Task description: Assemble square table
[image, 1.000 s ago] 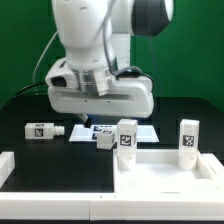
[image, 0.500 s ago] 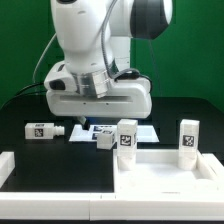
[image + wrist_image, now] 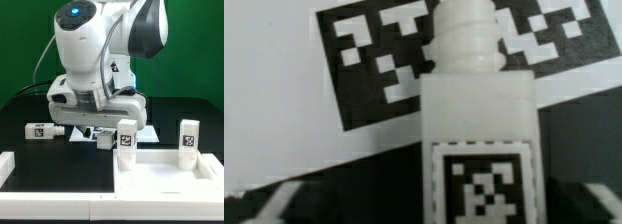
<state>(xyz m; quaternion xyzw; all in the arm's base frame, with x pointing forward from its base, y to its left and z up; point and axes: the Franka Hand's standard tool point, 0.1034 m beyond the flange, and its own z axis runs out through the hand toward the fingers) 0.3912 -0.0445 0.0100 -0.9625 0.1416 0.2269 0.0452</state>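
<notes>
The square table top (image 3: 165, 172) is a white tray with a raised rim at the exterior view's lower right. Two tagged white legs stand upright at its far corners, one (image 3: 127, 137) on the left and one (image 3: 189, 140) on the right. A third leg (image 3: 42, 130) lies on the black table at the left. A fourth leg (image 3: 104, 142) lies on the marker board (image 3: 146, 131). My gripper (image 3: 100, 133) is low over this leg. In the wrist view the leg (image 3: 478, 120) lies between my fingers (image 3: 274, 205). My gripper (image 3: 473, 208) is open, with dark gaps on both sides.
A plain white bar (image 3: 8, 165) lies at the exterior view's left front and another white bar (image 3: 60, 208) runs along the front edge. In the wrist view the marker board's tag (image 3: 375, 60) lies under the leg.
The arm has come down and turned over the marker board, bringing the gripper down around the lying leg. The legs and the table top have not moved.
</notes>
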